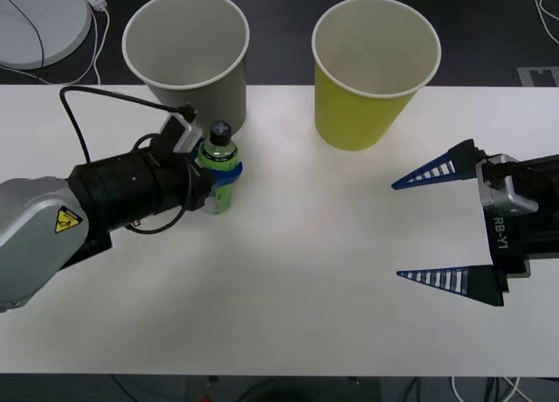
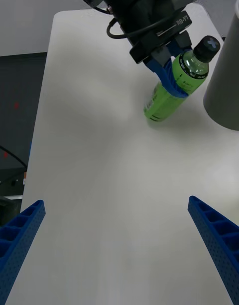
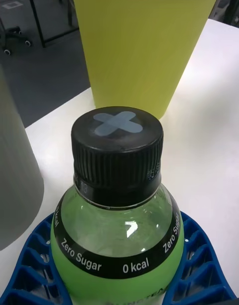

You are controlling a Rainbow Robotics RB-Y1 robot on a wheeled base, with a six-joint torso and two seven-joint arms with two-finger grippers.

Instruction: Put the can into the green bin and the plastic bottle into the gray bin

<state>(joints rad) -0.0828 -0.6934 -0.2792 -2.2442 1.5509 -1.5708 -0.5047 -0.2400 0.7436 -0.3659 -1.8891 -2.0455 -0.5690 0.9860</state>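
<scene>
Even, bright overhead light washes the white counter point(image 1: 288, 271) almost flat, leaving faint soft shadows beside the plastic bottle point(image 2: 175, 85) (its shoulder carries a small white glint in the left wrist view). The floor beyond stays dim, and the nearest blue ribs look slightly soft.

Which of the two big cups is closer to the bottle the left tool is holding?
The gray bin. It stands just behind the plastic bottle held by the left tool, while the green bin stands farther toward the robot's right.
</scene>
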